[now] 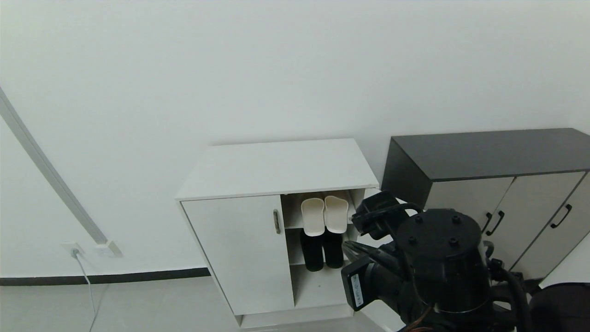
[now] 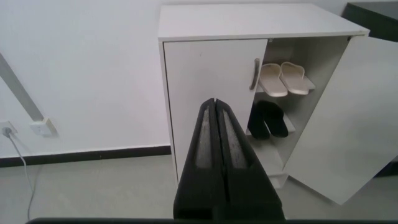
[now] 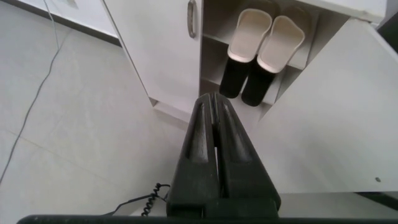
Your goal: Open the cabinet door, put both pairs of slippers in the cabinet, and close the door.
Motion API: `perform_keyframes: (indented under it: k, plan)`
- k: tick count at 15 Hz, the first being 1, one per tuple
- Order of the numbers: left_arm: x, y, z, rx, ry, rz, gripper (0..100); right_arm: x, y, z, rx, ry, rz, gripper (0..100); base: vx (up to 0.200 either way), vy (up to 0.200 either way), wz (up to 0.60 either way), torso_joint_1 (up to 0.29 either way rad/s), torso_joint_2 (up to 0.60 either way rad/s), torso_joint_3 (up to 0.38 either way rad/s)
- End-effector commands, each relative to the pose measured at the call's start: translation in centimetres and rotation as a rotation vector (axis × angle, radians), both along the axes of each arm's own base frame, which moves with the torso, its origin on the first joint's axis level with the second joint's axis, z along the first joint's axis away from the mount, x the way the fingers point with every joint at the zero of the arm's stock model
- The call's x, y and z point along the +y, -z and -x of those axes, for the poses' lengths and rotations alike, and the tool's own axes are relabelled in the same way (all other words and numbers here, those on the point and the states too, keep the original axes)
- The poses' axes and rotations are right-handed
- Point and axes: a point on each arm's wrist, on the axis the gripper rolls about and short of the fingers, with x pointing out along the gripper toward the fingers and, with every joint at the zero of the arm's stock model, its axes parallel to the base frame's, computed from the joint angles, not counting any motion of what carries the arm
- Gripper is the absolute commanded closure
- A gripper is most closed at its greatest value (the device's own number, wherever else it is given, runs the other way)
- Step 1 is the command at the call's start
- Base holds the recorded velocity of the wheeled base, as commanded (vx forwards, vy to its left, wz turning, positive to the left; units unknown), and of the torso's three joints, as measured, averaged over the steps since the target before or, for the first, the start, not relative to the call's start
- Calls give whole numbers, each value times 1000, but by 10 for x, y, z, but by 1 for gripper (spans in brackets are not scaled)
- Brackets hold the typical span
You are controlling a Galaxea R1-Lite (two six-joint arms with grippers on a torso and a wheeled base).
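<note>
Two pairs of slippers already sit inside the cabinet (image 1: 276,168), which stands in the lower middle of the head view. The white slippers (image 1: 324,216) lie on the upper shelf, soles toward me. The black slippers (image 1: 322,251) are on the shelf directly below, toes pointing inward. Both pairs lie side by side within the right-hand compartment.

By my reckoning only the closing is left. The left door (image 1: 239,253) is shut, its handle (image 1: 276,221) upright along the inner edge. The open door (image 2: 345,118) is swung out from the cabinet's right side. It is a tall panel with its long axis upright, hinged at the cabinet's right edge, and its free edge points out toward me.

My left gripper (image 2: 214,106) has its jaws pressed together, holding nothing, and faces the shut left door from well apart. My right gripper (image 3: 211,102) also has its jaws closed with nothing between them. It points toward the cabinet's foot, with the flat of the open door just beside it.

In the head view my right arm fills the lower right, in front of that door, so I judge it the nearer arm. The door lies to the right of my right jaws, and a push on its outer face would have to carry it leftward, toward the left door's edge. A dark cabinet (image 1: 488,152) stands near on the right of the frame, leaving little room behind the panel.
</note>
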Motion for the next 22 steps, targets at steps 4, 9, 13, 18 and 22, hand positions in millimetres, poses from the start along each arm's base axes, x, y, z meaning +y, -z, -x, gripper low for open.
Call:
perform_keyframes:
  k: [4,9,13,18,22]
  plan:
    - [0,0,0,0,0,1,100,-2,1,-3,3,9,0,100,0,0,0,161,-361,-192]
    - [0,0,0,0,0,1,100,-3,2,-3,6,6,4,100,0,0,0,16,-30,-17]
    - [0,0,0,0,0,1,100,-3,2,-3,6,6,4,100,0,0,0,0,0,0]
    - [0,0,0,0,0,1,100,-3,3,-3,8,6,7,100,0,0,-240,1,1,-1]
    - [0,0,0,0,-2,1,100,-2,4,-4,9,7,10,100,0,0,-600,9,0,0]
